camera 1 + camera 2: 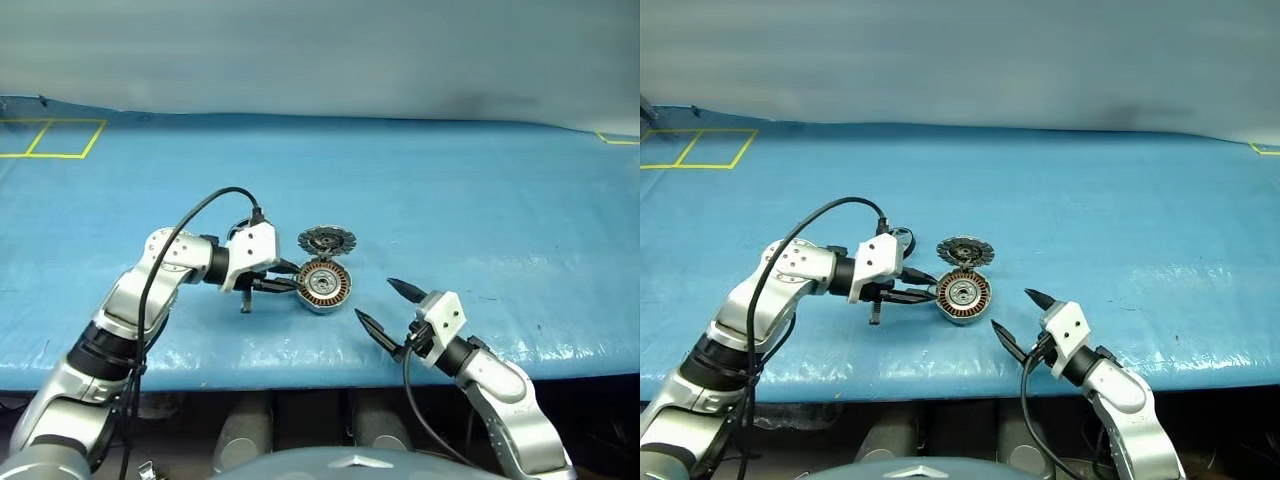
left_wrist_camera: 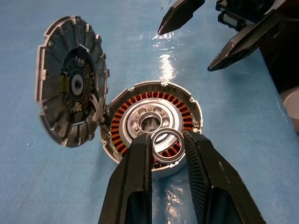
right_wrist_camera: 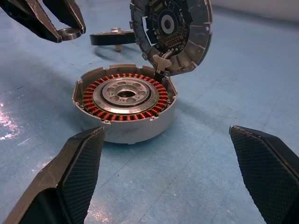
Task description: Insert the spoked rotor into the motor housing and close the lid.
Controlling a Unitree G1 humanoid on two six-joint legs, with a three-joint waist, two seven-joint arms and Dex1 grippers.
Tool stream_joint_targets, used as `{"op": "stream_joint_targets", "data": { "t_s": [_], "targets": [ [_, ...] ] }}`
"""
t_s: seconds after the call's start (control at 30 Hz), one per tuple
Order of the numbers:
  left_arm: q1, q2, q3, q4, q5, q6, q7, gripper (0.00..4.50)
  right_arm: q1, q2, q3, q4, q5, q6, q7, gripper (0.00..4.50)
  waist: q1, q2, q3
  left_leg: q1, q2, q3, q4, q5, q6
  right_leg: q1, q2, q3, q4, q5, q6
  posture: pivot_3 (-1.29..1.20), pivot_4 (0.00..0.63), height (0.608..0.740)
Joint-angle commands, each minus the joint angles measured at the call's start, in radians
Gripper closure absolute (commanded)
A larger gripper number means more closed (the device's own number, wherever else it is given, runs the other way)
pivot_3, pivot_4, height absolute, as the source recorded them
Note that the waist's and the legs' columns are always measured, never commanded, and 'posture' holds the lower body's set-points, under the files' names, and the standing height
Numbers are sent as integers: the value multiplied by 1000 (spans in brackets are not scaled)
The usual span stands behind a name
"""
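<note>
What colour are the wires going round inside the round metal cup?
Coppery orange-brown windings inside the grey motor housing; clearest in the right wrist view.

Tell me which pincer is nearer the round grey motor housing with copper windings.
Left. The left pincer, gripping a small silver ring, hovers just left of the round grey motor housing. The right pincer waits open, apart from it on the near side.

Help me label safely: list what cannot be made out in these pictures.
- The spoked rotor, right wrist view: it lies nearly edge-on, so the spokes do not show, and the lid covers one end.
- The lid's outer face: turned away from every camera.
- The motor housing, left wrist view: its near wall is hidden behind the left gripper and the thin ring it holds.
</note>
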Motion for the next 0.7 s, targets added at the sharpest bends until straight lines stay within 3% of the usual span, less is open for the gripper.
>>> {"op": "stream_joint_targets", "data": {
  "t_s": [0.03, 0.27, 0.7],
  "targets": [
    [-36, -21, -25, -27, -3, -15, 8, 3764, 8, 6, 3, -12, 11, -40, 4, 0, 1, 0, 0, 0, 0, 0, 0, 0, 0, 0, 0, 0, 0, 0, 0, 0, 150, 740],
    [-90, -93, -100, 51, 50, -16, 59, 3764, 25, 10, 11, -12, 16, -65, 8, 0, 2, 0, 0, 0, 0, 0, -1, 0, 0, 0, 0, 0, -1, 0, 0, 0, 150, 740],
    [-157, -108, -164, 165, 130, -75, 52, 3764, 21, 24, 18, -4, 9, -64, -13, 0, 2, 0, 0, 0, 0, 0, -2, 0, 0, -1, 0, 0, -2, 0, 0, 0, 150, 740]
  ]
}}
